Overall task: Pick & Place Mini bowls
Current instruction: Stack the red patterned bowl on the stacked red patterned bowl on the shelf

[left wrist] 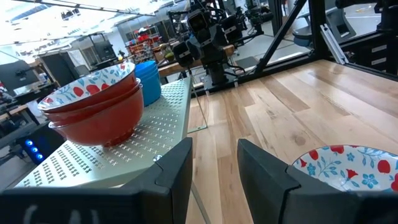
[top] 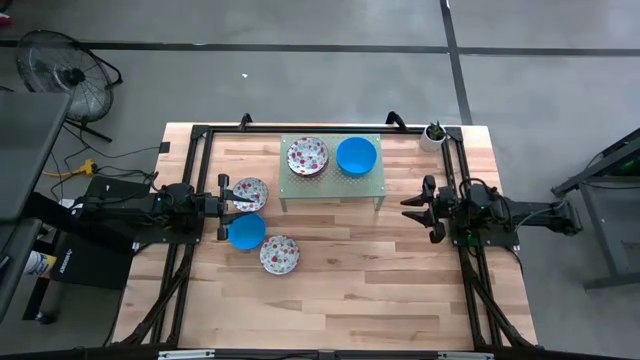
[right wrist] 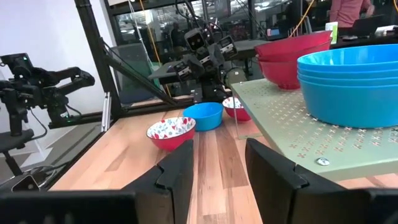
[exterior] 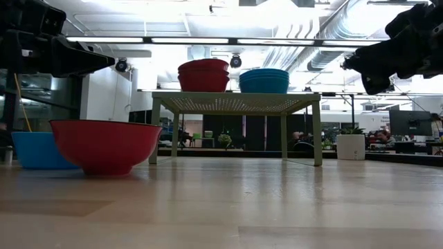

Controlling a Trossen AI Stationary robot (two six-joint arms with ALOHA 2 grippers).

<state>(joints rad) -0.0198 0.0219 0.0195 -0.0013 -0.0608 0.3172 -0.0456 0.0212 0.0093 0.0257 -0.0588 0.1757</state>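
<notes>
Your left gripper (top: pixel 228 208) hovers with fingers parted, holding nothing, beside three loose bowls: floral (top: pixel 249 193), blue (top: pixel 246 231), floral (top: pixel 279 254). Two stacks (top: pixel 308 156) sit on the stand (top: pixel 330 185). Descend carelessly and you could nudge neighbours. Right gripper (top: pixel 420 209) waits, likewise apart.

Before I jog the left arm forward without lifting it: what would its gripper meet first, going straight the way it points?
Probably the floral bowl right ahead of the left gripper, beside the blue bowl. The green stand lies beyond.
</notes>
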